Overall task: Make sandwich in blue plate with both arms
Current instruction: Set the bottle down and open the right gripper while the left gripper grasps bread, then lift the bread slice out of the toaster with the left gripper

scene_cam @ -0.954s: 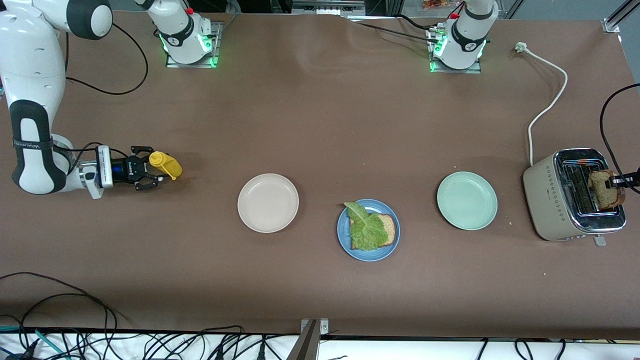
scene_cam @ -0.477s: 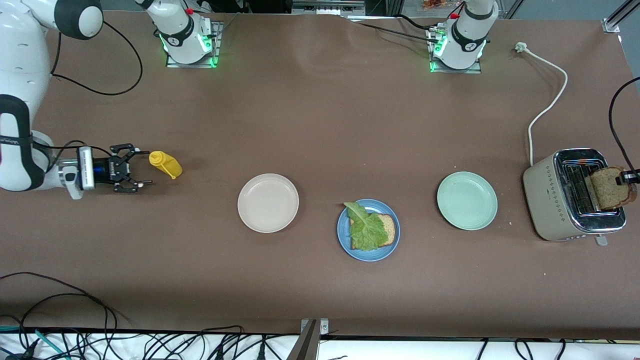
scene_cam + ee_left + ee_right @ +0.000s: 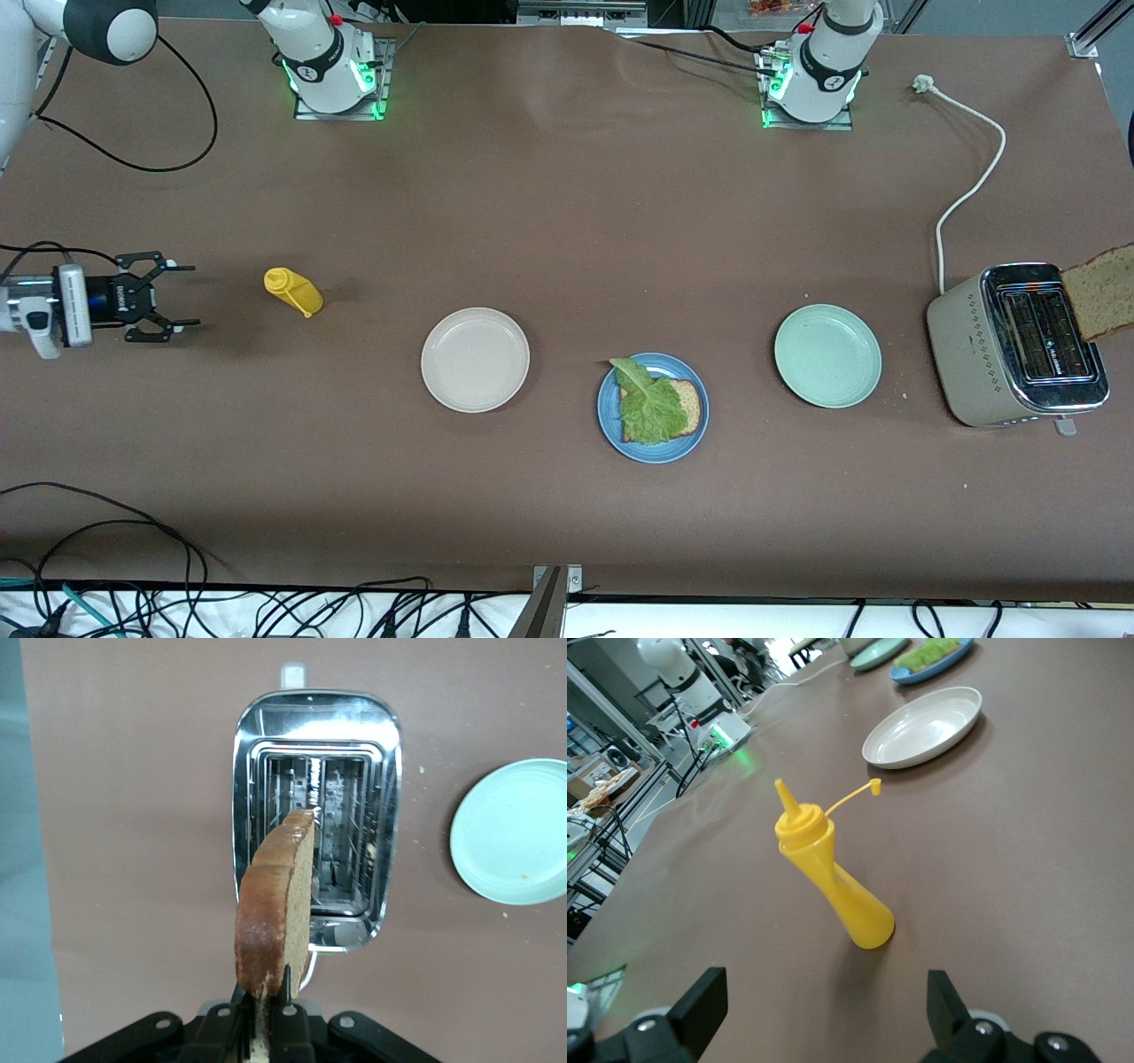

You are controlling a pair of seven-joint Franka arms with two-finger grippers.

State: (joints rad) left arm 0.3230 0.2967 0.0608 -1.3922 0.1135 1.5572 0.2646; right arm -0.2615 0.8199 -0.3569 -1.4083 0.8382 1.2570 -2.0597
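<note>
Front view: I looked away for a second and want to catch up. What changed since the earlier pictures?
The right gripper let go of the yellow bottle and drew back, jaws open. The left gripper, shut on the bread slice, lifted it clear of the toaster. The blue plate, with bread and lettuce, and the other two plates stayed put.

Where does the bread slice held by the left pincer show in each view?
Front view: bread slice over the toaster.
Left wrist view: bread slice edge-on, above the toaster's slots.
Right wrist view: not in it.
Shared landmark: pale green plate.
</note>
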